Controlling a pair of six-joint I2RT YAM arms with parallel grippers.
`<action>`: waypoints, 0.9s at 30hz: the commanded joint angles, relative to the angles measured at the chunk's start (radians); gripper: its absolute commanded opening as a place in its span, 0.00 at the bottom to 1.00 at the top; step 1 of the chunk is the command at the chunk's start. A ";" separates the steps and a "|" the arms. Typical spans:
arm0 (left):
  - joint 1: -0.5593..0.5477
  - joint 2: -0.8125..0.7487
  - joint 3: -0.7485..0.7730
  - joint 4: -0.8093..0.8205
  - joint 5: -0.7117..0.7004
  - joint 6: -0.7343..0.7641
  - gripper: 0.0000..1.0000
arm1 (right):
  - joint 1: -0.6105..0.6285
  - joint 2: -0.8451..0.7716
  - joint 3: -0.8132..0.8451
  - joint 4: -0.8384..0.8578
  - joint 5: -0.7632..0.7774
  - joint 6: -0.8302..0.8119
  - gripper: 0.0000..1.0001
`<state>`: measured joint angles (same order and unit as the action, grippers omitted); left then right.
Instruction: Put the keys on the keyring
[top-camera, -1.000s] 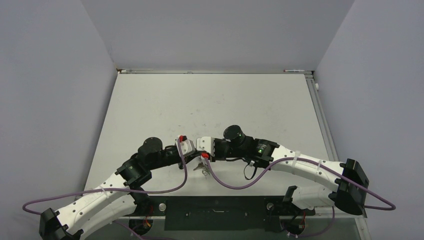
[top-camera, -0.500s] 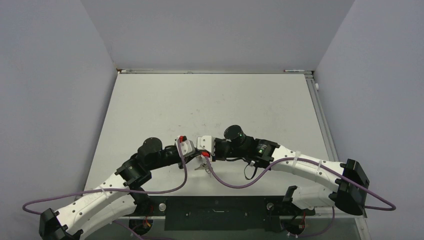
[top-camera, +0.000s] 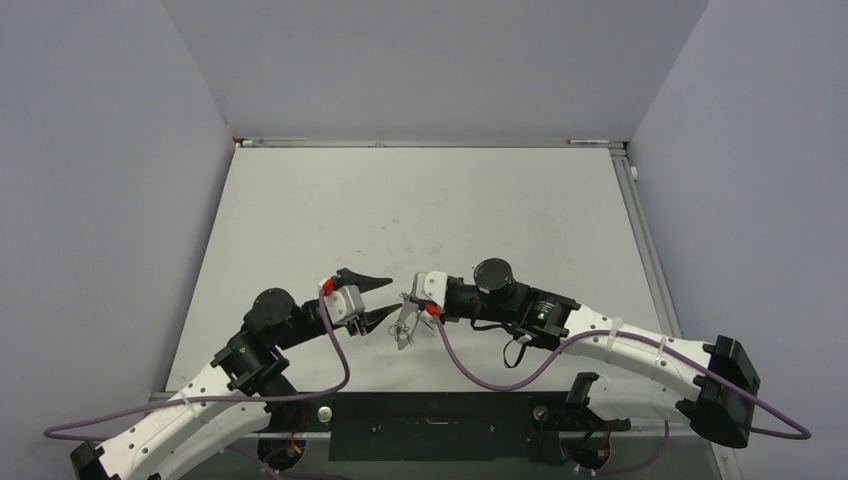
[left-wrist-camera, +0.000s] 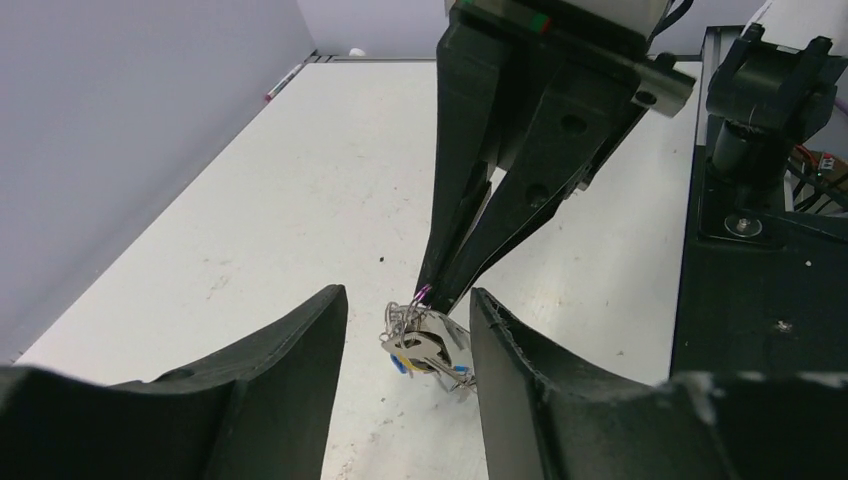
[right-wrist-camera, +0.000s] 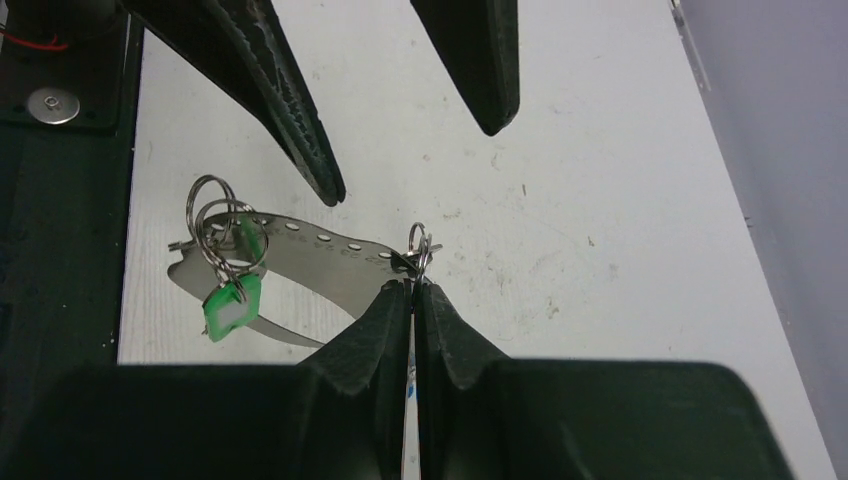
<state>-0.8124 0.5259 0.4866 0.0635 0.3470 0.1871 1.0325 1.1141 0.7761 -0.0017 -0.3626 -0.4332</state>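
Note:
My right gripper (top-camera: 413, 301) (right-wrist-camera: 413, 286) is shut on the keyring (right-wrist-camera: 310, 245), a grey metal loop that curves away to the left of its fingertips. A green key (right-wrist-camera: 232, 303) hangs from small rings on that loop. In the left wrist view the keys (left-wrist-camera: 430, 345) form a tight bunch with blue and yellow heads, hanging just under the right gripper's tips (left-wrist-camera: 432, 292) above the table. From above, the keys (top-camera: 403, 328) dangle between the two arms. My left gripper (top-camera: 372, 298) (left-wrist-camera: 408, 300) is open, with the bunch ahead of its fingertips and nothing between its fingers.
The white table (top-camera: 420, 210) stretches away to grey walls on three sides. A black base plate (top-camera: 430, 425) (left-wrist-camera: 760, 300) lies along the near edge, nearer than the hanging bunch. Purple cables (top-camera: 480, 365) loop from both wrists.
My left gripper has opened and drawn back to the left. The right gripper has closed fully and shifted slightly right, and the bunch now hangs from it alone.

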 joint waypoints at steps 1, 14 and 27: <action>0.005 -0.008 -0.008 0.061 -0.001 0.002 0.43 | -0.009 -0.070 -0.012 0.140 -0.020 0.017 0.05; 0.010 -0.030 -0.016 0.067 0.005 0.017 0.29 | -0.010 -0.168 -0.037 0.156 -0.094 0.014 0.05; 0.011 -0.042 -0.033 0.108 0.169 -0.010 0.41 | -0.043 -0.217 -0.070 0.221 -0.254 0.035 0.05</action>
<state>-0.8078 0.4889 0.4568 0.1051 0.4187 0.1925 1.0012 0.9272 0.6983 0.0990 -0.5179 -0.4179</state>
